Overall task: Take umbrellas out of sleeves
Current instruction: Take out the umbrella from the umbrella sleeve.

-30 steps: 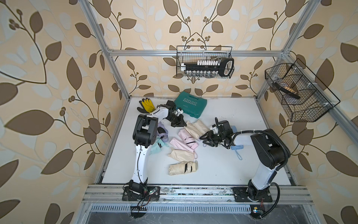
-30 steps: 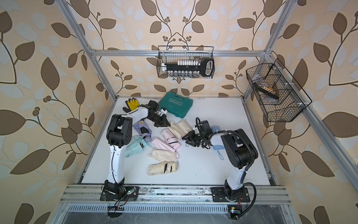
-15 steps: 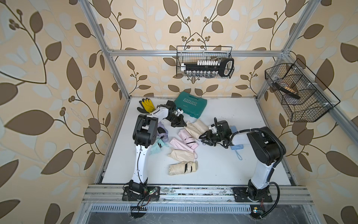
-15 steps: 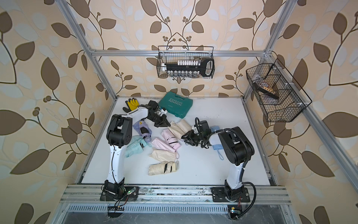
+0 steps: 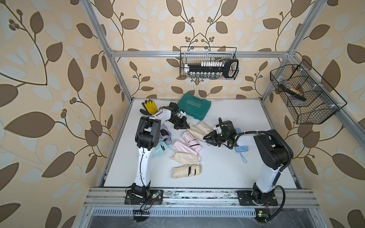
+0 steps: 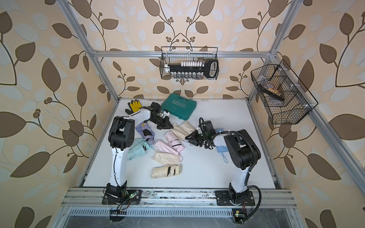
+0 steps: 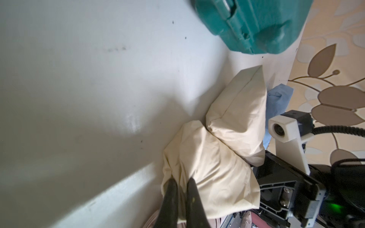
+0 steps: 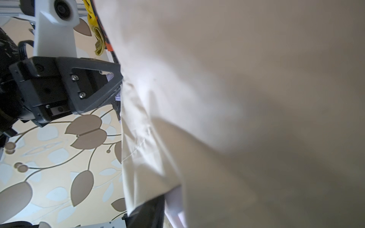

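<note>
Left claw (image 7: 181, 180) is pinching the cream sleeve (image 7: 209, 173) at its ten-o'clock end. Right claw (image 5: 206, 136) is sitting at four o'clock, and I cannot tell its closure. If it is catching only fabric, it is likely just stretching the sleeve and leaving the umbrella inside.

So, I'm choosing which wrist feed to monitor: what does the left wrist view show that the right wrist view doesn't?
Only the left wrist view: the green case, blue fabric, a second cream sleeve, and the left gripper with jaws shut on one end of the nearer cream sleeve. Only the right wrist view: a yellow glove and that gripper's body from outside. Both: the nearer cream sleeve and the leaf wallpaper.
</note>
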Tool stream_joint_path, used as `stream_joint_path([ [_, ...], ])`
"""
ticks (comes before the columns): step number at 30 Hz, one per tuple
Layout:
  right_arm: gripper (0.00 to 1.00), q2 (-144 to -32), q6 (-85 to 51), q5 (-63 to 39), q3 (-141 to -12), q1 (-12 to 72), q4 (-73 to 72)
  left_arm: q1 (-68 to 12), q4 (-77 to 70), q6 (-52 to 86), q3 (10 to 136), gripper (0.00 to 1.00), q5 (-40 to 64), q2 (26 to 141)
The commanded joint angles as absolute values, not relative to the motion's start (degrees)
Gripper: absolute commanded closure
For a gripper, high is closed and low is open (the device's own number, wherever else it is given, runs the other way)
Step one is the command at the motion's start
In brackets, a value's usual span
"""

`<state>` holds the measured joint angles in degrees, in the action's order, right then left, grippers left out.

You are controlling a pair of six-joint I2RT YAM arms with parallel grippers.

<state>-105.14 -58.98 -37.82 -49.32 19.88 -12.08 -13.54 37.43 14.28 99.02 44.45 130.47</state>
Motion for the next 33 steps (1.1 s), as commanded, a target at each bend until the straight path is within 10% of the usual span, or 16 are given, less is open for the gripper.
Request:
stream_joint_path([
  [1,0.76,-101.64,-56.62,-36.2,-53.47,20.2,-10.66,-13.54,39.99,15.56,99.76,0.92,45.75,127.5],
  [33,0.84,-87.57,-50.23,-37.19,-63.28,20.22,8.88,-8.97,29.23,27.99,93.89,1.0,56.34,115.27],
])
